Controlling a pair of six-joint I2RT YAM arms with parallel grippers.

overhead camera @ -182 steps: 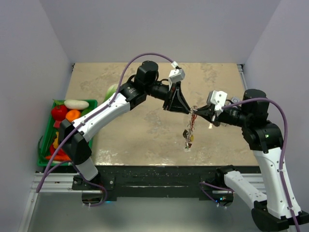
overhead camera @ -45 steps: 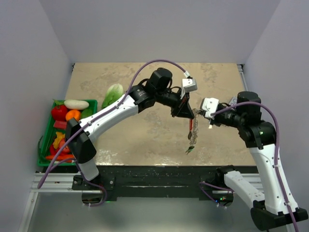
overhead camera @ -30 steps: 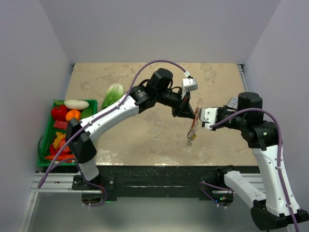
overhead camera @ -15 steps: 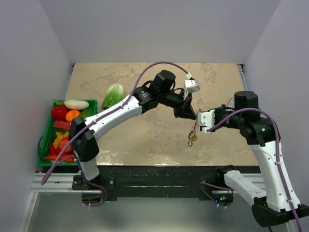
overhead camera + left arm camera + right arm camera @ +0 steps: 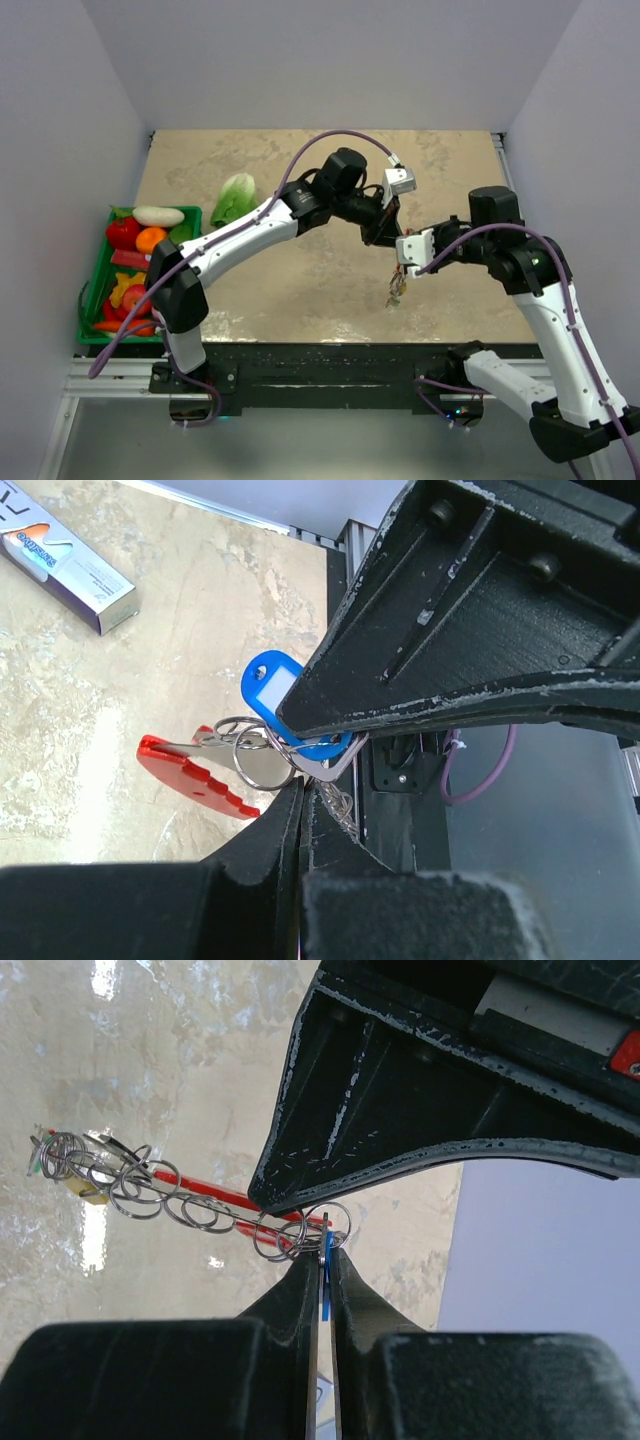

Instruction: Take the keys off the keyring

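Note:
The keyring hangs in the air between both grippers, with its red fob and a short chain. My left gripper is shut on the keyring at the chain; it also shows in the top view. My right gripper is shut on a blue-tagged key, seen edge-on between its pads. In the right wrist view a row of rings runs to the other keys, green and yellow. From above they dangle below the right gripper.
A green tray of toy vegetables sits at the table's left edge, with a lettuce beside it. A white-and-blue boxed card lies on the marbled table. White walls close in three sides.
My right gripper has turned and come down a little, still shut on the top of the bunch. The left gripper shifted slightly right. The keys hang shorter and nearer the table's front.

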